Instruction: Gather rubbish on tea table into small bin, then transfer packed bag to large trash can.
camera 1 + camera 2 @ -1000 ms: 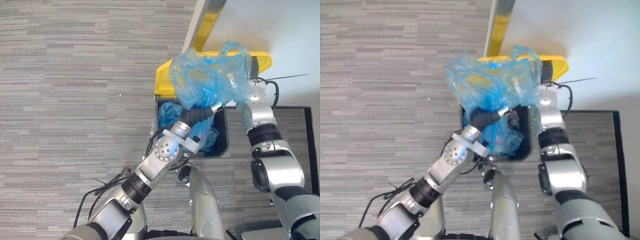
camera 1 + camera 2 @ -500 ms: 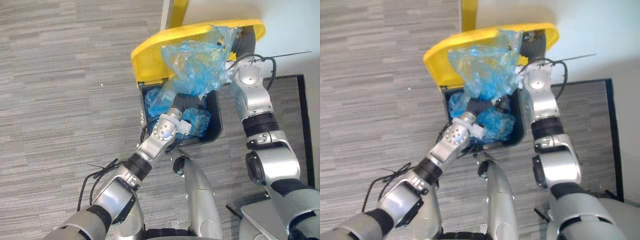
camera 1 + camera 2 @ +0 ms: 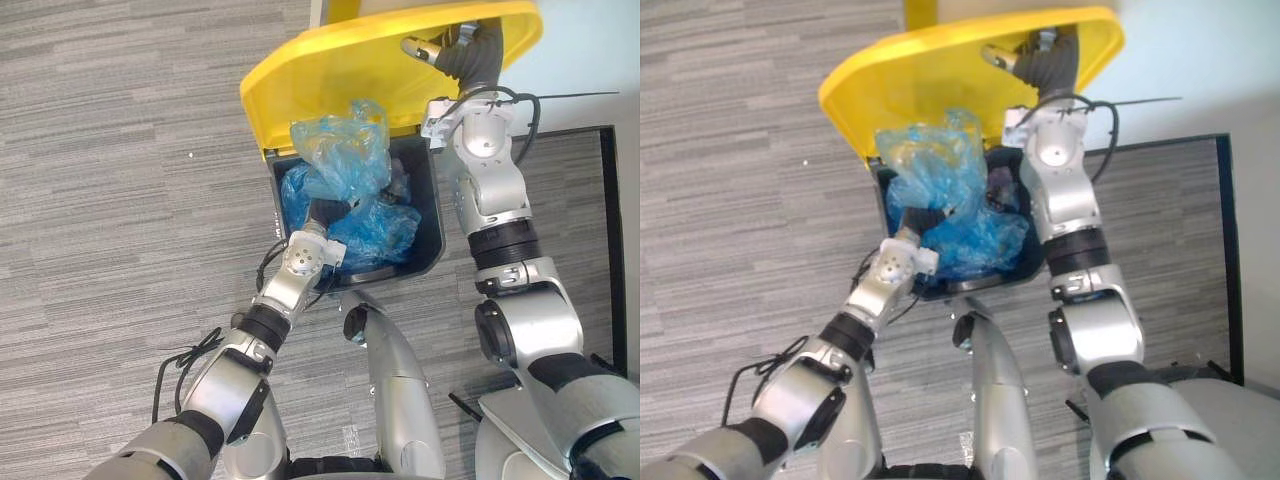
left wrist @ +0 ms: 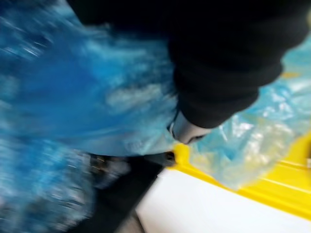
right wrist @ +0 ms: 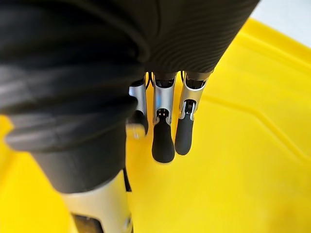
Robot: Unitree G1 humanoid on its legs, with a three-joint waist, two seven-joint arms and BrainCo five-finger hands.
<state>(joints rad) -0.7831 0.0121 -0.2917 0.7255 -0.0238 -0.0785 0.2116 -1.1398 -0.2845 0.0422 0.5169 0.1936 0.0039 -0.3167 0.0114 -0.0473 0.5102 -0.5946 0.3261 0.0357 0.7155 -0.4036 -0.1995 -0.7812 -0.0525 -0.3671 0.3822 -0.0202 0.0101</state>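
Left hand (image 3: pixel 322 211): buried in bag (image 3: pixel 341 152) at bin (image 3: pixel 433 238) mouth, grip unreadable.
Right hand (image 5: pixel 163 132): fingers straight, against lid (image 3: pixel 318 82).

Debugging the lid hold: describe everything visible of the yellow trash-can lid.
The yellow lid looks like smooth hard plastic with moulded ridges. It is swung up and open, inner face toward the head camera, behind the mouth of the dark can. The right robot hand presses straight fingers against that face near its far edge. The blue bag overlaps its lower edge; contact unclear.
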